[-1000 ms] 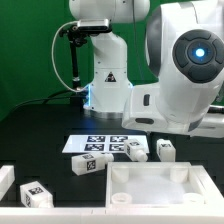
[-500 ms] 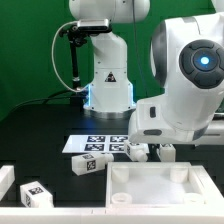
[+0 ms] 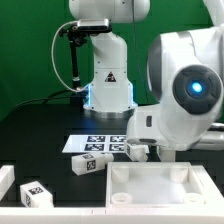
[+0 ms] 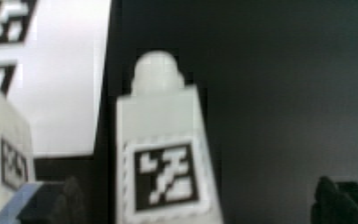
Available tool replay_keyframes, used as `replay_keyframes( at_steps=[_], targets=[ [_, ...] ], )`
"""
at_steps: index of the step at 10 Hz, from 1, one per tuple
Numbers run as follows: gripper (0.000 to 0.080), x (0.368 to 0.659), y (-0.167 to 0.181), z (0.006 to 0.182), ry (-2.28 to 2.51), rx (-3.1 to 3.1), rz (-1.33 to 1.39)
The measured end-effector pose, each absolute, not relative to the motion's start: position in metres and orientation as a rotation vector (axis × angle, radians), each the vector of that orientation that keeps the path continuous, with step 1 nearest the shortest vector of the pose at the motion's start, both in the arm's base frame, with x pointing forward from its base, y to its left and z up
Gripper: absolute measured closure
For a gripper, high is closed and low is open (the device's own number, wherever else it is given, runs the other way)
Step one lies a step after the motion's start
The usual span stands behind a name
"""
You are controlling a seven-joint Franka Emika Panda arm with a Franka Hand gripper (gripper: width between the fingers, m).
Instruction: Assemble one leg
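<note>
In the wrist view a white leg [image 4: 163, 150] with a black-and-white tag on its face and a rounded peg on one end lies on the black table. My gripper [image 4: 197, 203] is open, with its dark fingertips [image 4: 48, 203] on either side of the leg and not touching it. The leg lies nearer one fingertip than the other. A second leg [image 4: 2, 140] lies beside it. In the exterior view the arm's big white wrist [image 3: 190, 100] hides the gripper. One leg [image 3: 137, 151] shows at the wrist's lower edge.
The marker board [image 3: 97, 142] lies mid-table and shows in the wrist view [image 4: 43, 60]. The large white tray piece [image 3: 155, 187] stands at the front. Loose legs lie on the table [image 3: 87, 165], [image 3: 35, 194] and at the exterior view's left edge [image 3: 5, 180].
The arm has moved lower. Its wrist now covers the leg that showed on the right behind the tray piece.
</note>
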State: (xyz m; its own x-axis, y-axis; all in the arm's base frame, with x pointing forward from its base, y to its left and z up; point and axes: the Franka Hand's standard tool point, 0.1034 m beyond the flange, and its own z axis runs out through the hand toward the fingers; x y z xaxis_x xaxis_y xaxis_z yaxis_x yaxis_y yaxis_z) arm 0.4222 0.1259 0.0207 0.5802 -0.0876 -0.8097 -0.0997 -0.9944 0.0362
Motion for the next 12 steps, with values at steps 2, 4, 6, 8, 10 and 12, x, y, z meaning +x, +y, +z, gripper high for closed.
replay_keyframes(
  at_steps=[2, 4, 6, 8, 10, 12],
  targets=[
    [0.0150, 0.4268, 0.1233, 0.0178, 0.175, -2.794, 1.388],
    [0.0150, 0.4255, 0.1230, 0.0161, 0.174, -2.795, 1.392],
    [0.0150, 0.4197, 0.1230, 0.0090, 0.155, -2.802, 1.418],
    [0.0177, 0.4206, 0.1218, 0.0090, 0.160, -2.801, 1.415],
    [0.0358, 0.4206, 0.1212, 0.0088, 0.162, -2.800, 1.415],
    [0.0515, 0.4225, 0.1210, 0.0109, 0.159, -2.800, 1.411]
  ],
)
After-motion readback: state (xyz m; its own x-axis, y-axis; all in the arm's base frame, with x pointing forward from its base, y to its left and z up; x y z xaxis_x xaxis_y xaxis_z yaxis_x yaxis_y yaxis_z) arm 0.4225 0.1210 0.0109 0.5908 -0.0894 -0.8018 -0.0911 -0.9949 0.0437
